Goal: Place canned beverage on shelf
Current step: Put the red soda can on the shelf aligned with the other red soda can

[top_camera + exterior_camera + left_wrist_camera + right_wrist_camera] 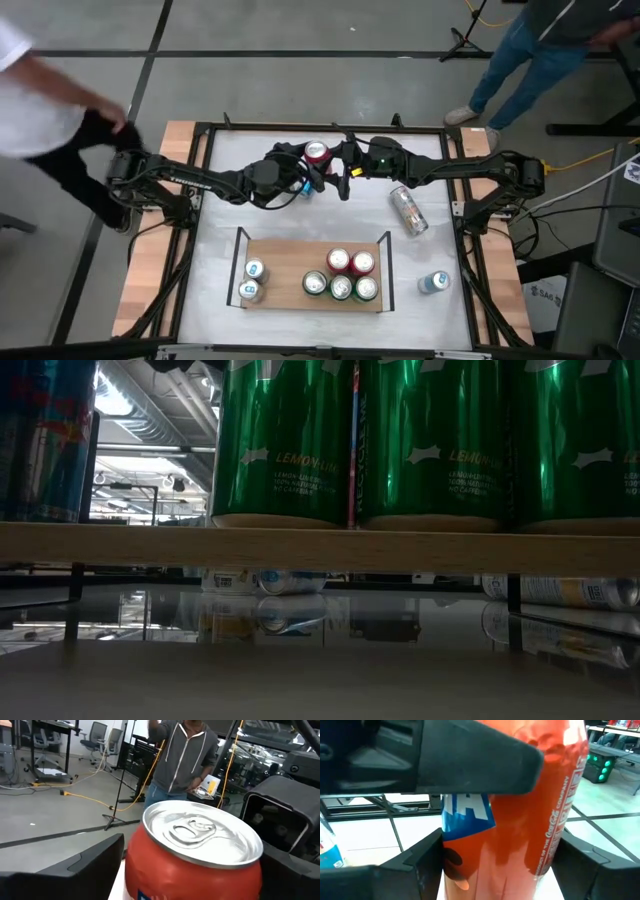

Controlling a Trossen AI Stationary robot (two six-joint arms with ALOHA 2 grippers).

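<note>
Red aluminium can with silver top (pixel 316 153) upright at table's 12 o'clock, far from light-brown wooden shelf (pixel 312 269) at 6 o'clock. Left gripper (pixel 305 180) and right gripper (pixel 342 172) flank it, fingers either side; grasp or release: cannot tell.

**A robotics lab**

Office chairs (pixel 97 732), desks (pixel 45 727) and cables (pixel 90 797) cross a bare grey floor (pixel 300 75). Exposed ducts (pixel 165 405) hang overhead. People (pixel 185 755) stand around a framed test table (pixel 220 230) with arms (pixel 200 180).
</note>
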